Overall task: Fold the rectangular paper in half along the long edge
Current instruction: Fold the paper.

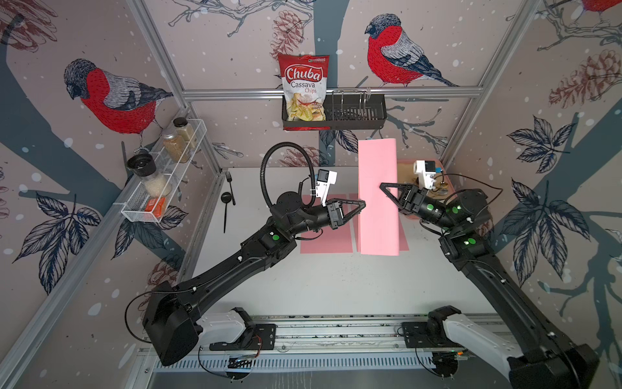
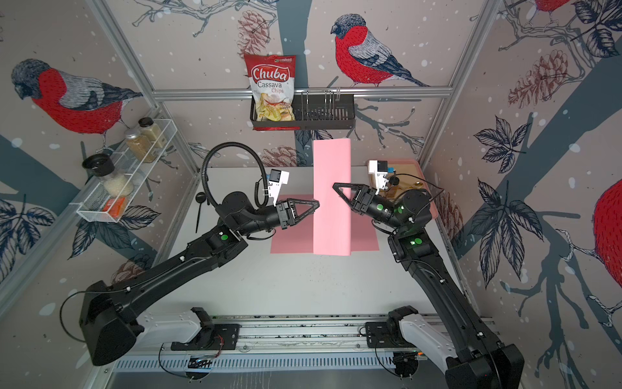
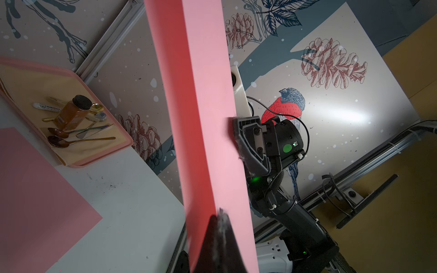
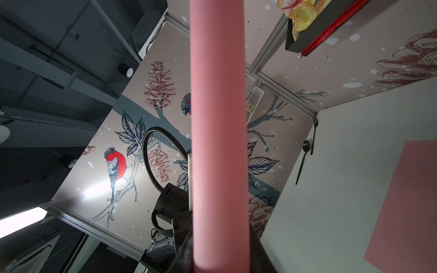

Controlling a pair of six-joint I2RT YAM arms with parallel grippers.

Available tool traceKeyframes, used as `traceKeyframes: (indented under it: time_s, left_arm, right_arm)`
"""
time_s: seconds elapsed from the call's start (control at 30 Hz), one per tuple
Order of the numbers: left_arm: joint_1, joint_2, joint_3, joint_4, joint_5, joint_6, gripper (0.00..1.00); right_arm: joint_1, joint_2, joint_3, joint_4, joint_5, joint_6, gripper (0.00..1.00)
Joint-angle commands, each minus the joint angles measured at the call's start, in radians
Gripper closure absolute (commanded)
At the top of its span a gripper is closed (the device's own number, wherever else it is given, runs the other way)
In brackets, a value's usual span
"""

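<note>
Paper (image 1: 377, 195) (image 2: 331, 202): in both top views you have it up off the surface (image 1: 319, 289), hanging between the two arms. Its long axis runs from the near side toward the back wall. It is bent over on itself. The right wrist view shows the bend rounded, with no sharp crease visible.

Left gripper (image 1: 363, 204): jaws closed, pinching the paper's left edge. The left wrist view shows the tips meeting on that edge.

Right gripper (image 1: 382, 186): it reaches in from the right, over the paper. The jaws sit one on each side of the rounded bend and clamp it. They are not fully together, because the bend fills the gap.

Flat sheet (image 1: 324, 235): pink, lying on the surface below the paper and showing on both sides of it. You cannot tell whether it is one sheet or several.

Tray (image 3: 30, 82): far right corner of the surface, carrying a jar (image 3: 71, 113) and cutlery.

Fork (image 1: 231, 188) and spoon (image 1: 227, 198): left edge of the surface, well apart from the paper.
</note>
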Motion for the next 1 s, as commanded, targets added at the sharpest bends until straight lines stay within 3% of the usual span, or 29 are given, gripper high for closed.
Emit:
traceKeyframes:
  time_s: [0.0, 0.23, 0.47, 0.63, 0.97]
  left_arm:
    - [-0.003, -0.007, 0.006, 0.028, -0.001, 0.021, 0.98]
    - [-0.003, -0.011, 0.011, 0.023, -0.006, 0.024, 0.80]
    - [-0.002, -0.038, 0.027, -0.021, -0.029, 0.061, 0.73]
    - [-0.001, -0.085, 0.036, -0.058, -0.070, 0.105, 0.62]
    - [-0.002, -0.088, 0.022, -0.052, -0.076, 0.110, 0.57]
  right_arm:
    - [-0.001, -0.004, 0.004, 0.036, -0.011, -0.015, 0.73]
    - [-0.003, -0.007, 0.004, 0.037, -0.018, -0.015, 0.73]
    - [-0.008, -0.016, 0.007, 0.041, -0.049, -0.009, 0.73]
    - [-0.020, -0.026, -0.009, 0.089, -0.074, 0.030, 0.73]
    - [-0.025, -0.008, -0.070, 0.330, -0.117, 0.195, 0.73]
